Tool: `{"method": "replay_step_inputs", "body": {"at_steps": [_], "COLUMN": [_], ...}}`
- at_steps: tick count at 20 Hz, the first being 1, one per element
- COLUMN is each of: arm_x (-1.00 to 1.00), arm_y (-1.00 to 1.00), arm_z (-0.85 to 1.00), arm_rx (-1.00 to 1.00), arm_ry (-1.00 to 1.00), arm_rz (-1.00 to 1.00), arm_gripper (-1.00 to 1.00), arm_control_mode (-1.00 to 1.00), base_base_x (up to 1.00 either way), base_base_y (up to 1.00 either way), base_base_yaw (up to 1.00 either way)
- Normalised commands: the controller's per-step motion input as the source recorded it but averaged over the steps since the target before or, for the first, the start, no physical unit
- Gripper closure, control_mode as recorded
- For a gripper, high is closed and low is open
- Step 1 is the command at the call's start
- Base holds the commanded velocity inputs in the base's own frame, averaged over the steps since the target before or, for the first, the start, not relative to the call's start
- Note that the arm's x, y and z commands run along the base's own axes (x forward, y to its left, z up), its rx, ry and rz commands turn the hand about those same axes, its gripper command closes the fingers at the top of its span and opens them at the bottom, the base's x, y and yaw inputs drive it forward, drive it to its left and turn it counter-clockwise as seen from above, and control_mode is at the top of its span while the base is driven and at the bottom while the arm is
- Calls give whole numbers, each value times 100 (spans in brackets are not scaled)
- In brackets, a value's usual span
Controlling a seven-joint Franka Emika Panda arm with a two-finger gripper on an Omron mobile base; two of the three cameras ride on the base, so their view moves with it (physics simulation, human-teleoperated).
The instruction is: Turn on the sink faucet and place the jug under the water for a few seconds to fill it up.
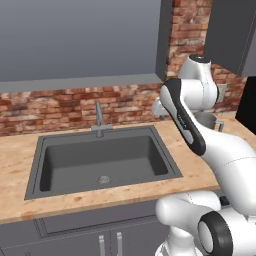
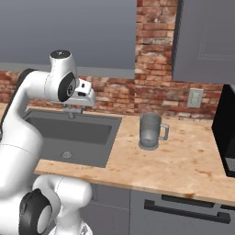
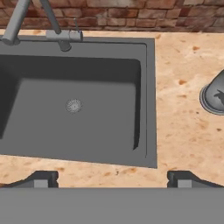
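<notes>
So the big dark grey rectangular sink (image 1: 102, 162) is set into the speckled tan stone table (image 2: 183, 160), with its small round drain (image 3: 74, 105) sitting on the basin floor a bit left of centre in the hand view. The slim grey metal sink faucet (image 1: 100, 121) stands at the back rim of the basin, right in front of the red brick wall (image 1: 65, 107). Its spout rises tall and narrow, and there's a short lever sticking out at the base. The basin looks dry and nothing is running from the spout.

The translucent grey glass jug (image 2: 150, 131) is standing upright on the table, to the right of the sink and well apart from the faucet, looped handle pointing right, away from the basin. From the left base view it's mostly tucked behind the white arm (image 1: 187, 125), only the upper body and handle poking out. In the hand view you just catch its round edge at the right border.

The end effector (image 3: 112, 178) hangs above the front rim of the sink, looking down over the basin. Its two dark finger tips (image 3: 41, 178) are spread wide apart with nothing between them, touching neither jug nor faucet.

A grey wall socket (image 2: 195, 97) sits on the brick behind the jug, and a black appliance (image 2: 226, 133) stands at the far right.
</notes>
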Motion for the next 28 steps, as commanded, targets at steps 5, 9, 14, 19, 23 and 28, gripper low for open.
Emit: {"method": "replay_step_inputs", "body": {"at_steps": [5,9,14,19,23,28], "arm_x": [0,0,0,0,1,26], "arm_y": [0,0,0,0,-1,0], "arm_z": [0,0,0,0,-7,-42], "arm_rx": [0,0,0,0,0,0], "arm_ry": [0,0,0,0,-4,-34], "arm_rz": [0,0,0,0,0,4], "arm_gripper": [-100,-100,-100,-100,-100,-100], "arm_control_mode": [100,100,100,100,-100,-100], "base_base_x": [0,0,0,0,0,0], "base_base_y": [0,0,0,0,0,0], "base_base_yaw": [0,0,0,0,0,0]}}
